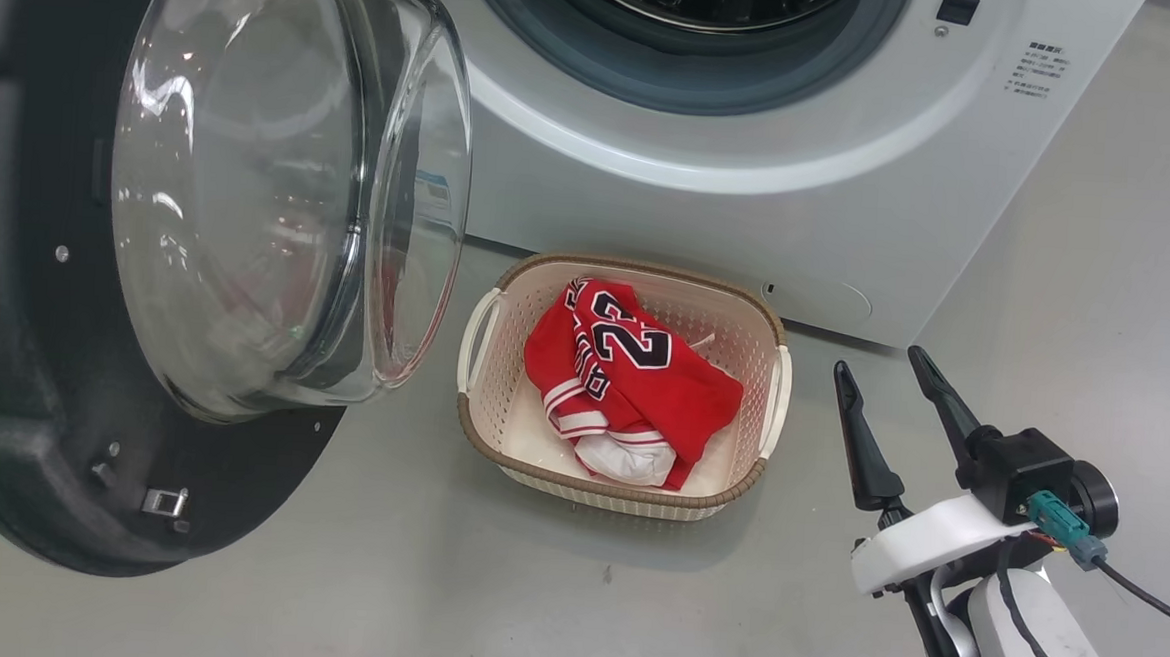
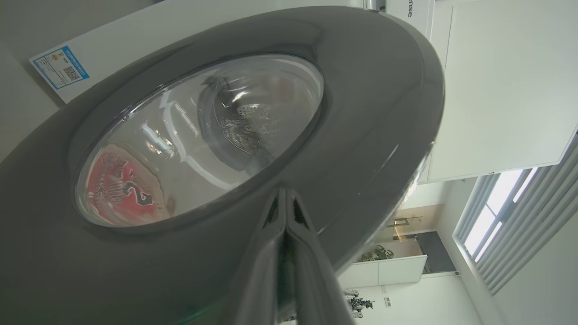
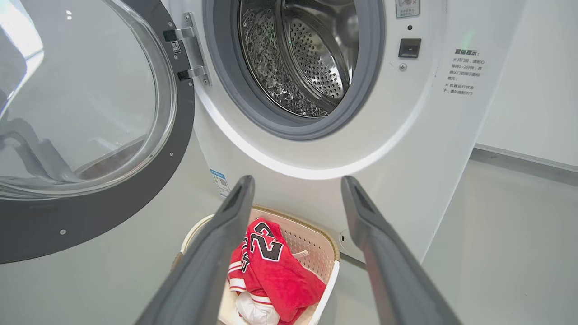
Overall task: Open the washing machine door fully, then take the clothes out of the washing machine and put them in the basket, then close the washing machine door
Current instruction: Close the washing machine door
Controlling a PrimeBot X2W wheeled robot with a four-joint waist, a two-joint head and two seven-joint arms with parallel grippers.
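Washing machine [image 1: 712, 205]: white front-loader, opening exposed, grey gasket [image 3: 271, 117] and perforated steel drum [image 3: 307, 58] visible through it

Washing machine door [image 1: 251, 201]: open, swung well out from the washing machine front on the hinge [image 3: 187, 49] at the left edge of the opening; the clear glass bowl faces across the front of the machine, with the black rim around it

Basket [image 1: 484, 433]: on the floor [image 1: 431, 601] directly in front of the washing machine, below the opening and close to the lower front panel, upright

Clothes [image 1: 632, 381]: inside the basket, in a crumpled heap; red jersey with number 23 uppermost, striped trim and a white patch at the edge farther from the machine

Left gripper [image 2: 285, 198]: on the outer side of the open door, away from the washing machine front; fingers pressed together, holding nothing, tips at the glossy rim just below the glass. Contact with the rim cannot be confirmed

Right gripper [image 1: 879, 360]: in front of the washing machine, to the right of the basket and clear of it; fingers spread apart, holding nothing, pointing toward the lower front of the machine
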